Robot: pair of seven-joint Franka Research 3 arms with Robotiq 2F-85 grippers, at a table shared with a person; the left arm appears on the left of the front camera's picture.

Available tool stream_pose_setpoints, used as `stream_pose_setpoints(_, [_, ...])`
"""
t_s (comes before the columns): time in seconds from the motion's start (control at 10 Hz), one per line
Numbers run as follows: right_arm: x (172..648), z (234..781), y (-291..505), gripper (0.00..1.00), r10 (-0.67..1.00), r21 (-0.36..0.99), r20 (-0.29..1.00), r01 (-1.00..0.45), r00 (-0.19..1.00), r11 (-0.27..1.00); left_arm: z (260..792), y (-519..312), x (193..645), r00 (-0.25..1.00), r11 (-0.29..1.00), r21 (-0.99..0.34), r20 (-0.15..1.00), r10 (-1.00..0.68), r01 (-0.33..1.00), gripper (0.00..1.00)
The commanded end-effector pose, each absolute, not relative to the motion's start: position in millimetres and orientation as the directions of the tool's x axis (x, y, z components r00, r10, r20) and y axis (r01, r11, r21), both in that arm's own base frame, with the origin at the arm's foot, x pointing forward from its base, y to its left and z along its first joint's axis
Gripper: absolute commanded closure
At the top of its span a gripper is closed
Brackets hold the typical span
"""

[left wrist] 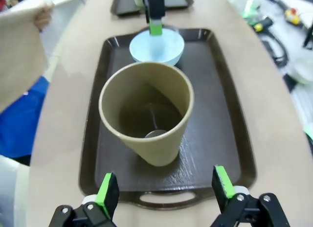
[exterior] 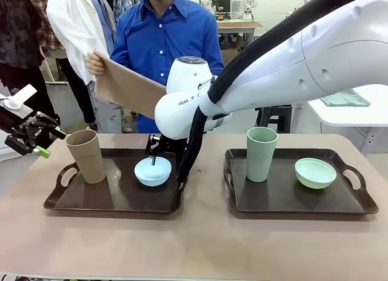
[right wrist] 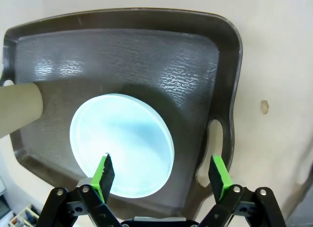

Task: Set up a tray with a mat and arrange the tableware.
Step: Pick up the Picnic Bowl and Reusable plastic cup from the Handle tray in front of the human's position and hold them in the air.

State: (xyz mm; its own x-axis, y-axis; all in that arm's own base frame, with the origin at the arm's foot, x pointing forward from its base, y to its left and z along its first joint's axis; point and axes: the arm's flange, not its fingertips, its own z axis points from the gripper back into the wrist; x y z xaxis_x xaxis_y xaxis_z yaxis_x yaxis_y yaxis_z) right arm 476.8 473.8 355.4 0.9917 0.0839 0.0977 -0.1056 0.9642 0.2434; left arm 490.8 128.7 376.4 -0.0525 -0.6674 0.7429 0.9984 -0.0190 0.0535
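Two dark brown trays lie side by side on the table. The left tray (exterior: 115, 197) carries the tan cup (exterior: 86, 155) toward its 9 o'clock side and the light blue bowl (exterior: 153, 171) toward 3 o'clock; both are empty. The right tray (exterior: 285, 199) carries the pale green cup (exterior: 261, 152) at 9 o'clock, its inside hidden, and the empty pale green bowl (exterior: 315, 172) at 3 o'clock. At the far side a person's hand (exterior: 95, 62) holds a tan mat (exterior: 130, 87) above the table. The right gripper (right wrist: 161, 172), jaws spread wide and empty, hangs over the light blue bowl, which lies at its 11 o'clock with one pad over the rim. The left gripper (left wrist: 165, 184), equally wide open, has the tan cup at 12 o'clock, untouched.
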Motion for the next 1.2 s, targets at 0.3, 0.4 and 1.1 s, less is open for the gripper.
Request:
stream_pose_setpoints(0.3, [480,346,481,0.0,0.109,0.229,0.049,-0.117,0.993,0.966,344,141,507,0.024,0.012,-0.021,0.824,-0.566,1.0,0.0])
stream_pose_setpoints(0.4, [478,344,484,0.0,0.114,0.223,0.044,-0.121,0.993,0.967,338,139,510,0.028,0.007,-0.029,0.834,-0.551,1.0,0.0])
stream_pose_setpoints(1.1, [481,338,486,0.0,0.089,0.182,0.05,-0.097,0.995,0.978,318,110,529,0.002,-0.093,-0.056,0.87,-0.494,0.994,0.0])
